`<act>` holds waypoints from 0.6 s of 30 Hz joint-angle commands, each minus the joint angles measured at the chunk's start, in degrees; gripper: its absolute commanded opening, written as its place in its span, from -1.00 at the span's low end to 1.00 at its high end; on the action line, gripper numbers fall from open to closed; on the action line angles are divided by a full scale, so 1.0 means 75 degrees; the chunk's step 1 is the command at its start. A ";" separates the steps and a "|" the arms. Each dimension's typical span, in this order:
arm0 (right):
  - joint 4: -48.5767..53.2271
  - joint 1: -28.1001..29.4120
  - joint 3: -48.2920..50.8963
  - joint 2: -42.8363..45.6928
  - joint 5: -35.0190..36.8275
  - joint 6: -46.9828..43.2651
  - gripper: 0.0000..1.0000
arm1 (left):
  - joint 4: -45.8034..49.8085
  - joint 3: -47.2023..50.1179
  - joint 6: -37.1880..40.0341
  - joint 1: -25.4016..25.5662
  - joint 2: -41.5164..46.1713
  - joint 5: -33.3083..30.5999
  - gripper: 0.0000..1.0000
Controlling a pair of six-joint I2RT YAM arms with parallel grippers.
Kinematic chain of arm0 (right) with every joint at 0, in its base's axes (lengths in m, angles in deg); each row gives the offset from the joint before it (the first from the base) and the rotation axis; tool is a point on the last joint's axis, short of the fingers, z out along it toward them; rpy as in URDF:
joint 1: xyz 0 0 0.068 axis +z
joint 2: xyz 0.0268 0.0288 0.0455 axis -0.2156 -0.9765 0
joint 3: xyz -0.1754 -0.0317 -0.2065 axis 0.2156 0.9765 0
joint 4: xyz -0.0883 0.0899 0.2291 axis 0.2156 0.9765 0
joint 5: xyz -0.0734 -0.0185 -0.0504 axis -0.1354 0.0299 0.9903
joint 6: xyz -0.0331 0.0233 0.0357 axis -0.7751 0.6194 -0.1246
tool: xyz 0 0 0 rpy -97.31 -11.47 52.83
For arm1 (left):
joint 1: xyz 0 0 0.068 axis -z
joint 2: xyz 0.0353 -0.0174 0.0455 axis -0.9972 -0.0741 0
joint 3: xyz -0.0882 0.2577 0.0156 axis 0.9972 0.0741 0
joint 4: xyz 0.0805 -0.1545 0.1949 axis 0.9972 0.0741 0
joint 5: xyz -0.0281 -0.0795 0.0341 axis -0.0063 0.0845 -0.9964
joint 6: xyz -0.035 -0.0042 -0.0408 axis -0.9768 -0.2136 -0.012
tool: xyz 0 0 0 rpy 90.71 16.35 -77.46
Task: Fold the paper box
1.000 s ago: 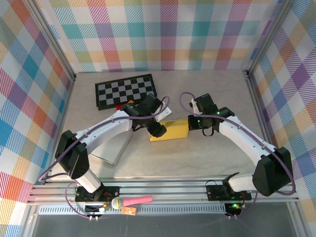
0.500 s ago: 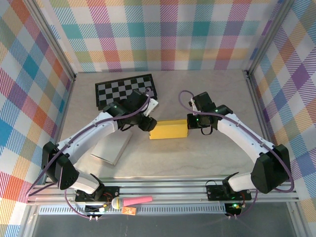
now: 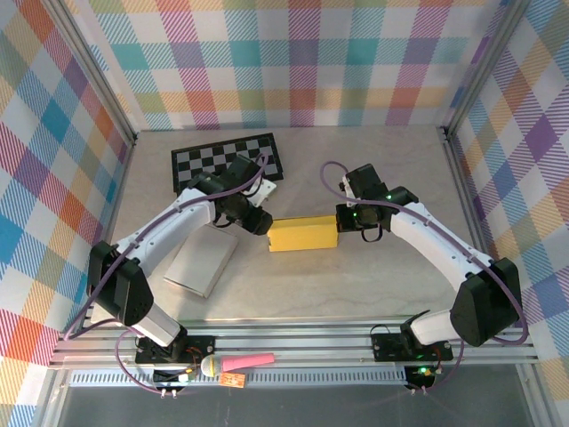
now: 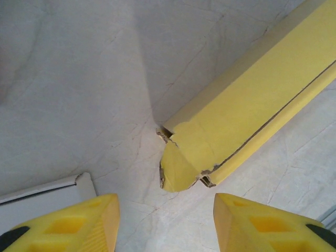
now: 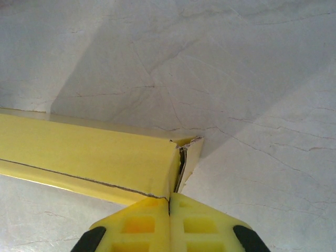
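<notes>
The yellow paper box [image 3: 303, 234] lies flat in the middle of the table [image 3: 373, 169], already closed into a long sleeve with its seam running lengthwise. I'd say the body is folded and only the two ends are left to finish. Off to the box's left sits a flat pale board [image 3: 201, 264], and behind the box on that same side a checkerboard [image 3: 225, 164]. The left gripper [image 4: 165, 223] hangs just short of the box's left end, its jaws spread with nothing between them and apart from the cardboard. The end flap [image 4: 178, 168] in front of it bulges out, creased and a little ragged at the corner, not yet seated flush. At the box's right end the right gripper [image 5: 169, 226] has its fingers pressed together, pinching nothing, with the tips at the corner of that end and seemingly touching it. Just beside them the small flap [image 5: 190, 152] stands ajar, with a dark gap between it and the box wall, so that end looks unfinished as well.
</notes>
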 commanded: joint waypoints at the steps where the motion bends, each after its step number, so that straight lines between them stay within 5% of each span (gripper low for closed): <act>1: 0.0234 0.0063 -0.0153 -0.0095 -0.0105 0.0052 -1.00 | 0.0234 -0.0261 0.0198 -0.0034 -0.0031 0.0183 0.00; 6: 0.0215 0.0059 -0.0174 -0.0137 -0.0130 0.0037 -1.00 | 0.0277 -0.0365 0.0345 -0.0034 -0.0207 0.0176 -0.03; 18: 0.0204 0.0063 -0.0200 -0.0189 -0.0153 0.0001 -1.00 | 0.0385 -0.0693 0.0496 -0.0034 -0.0601 0.0511 -0.60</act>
